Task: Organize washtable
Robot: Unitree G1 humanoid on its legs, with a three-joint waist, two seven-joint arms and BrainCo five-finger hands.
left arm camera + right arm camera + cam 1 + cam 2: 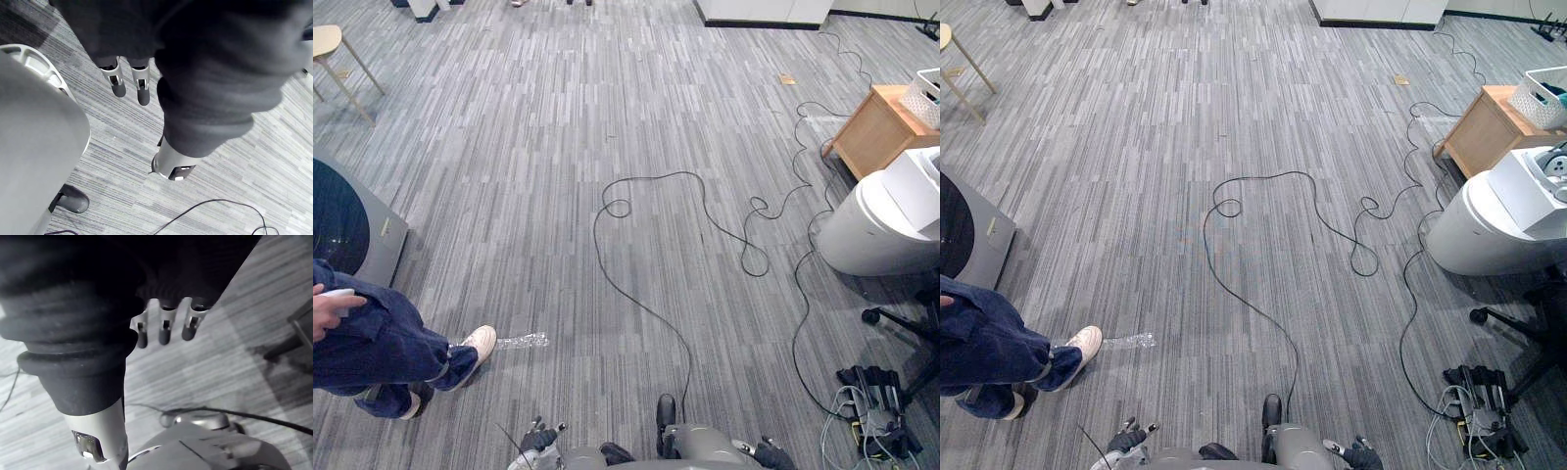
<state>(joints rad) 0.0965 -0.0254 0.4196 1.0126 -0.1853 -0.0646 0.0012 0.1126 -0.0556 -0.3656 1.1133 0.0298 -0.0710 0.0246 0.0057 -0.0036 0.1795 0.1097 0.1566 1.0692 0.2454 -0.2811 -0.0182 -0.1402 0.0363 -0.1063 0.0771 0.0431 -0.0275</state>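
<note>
Fingers [143, 93] of left hand [538, 439] and right hand [771, 453] hung straight, empty; wooden table [879, 127] stood well off ahead-right, nearer right hand.

Grey striped carpet [558, 147]. Lower left: person's blue-trousered leg [382, 345], white shoe [478, 343] just beside a strip of clear tape [523, 342]. Right: white round appliance [864, 233] near wooden stand [873, 134].
</note>
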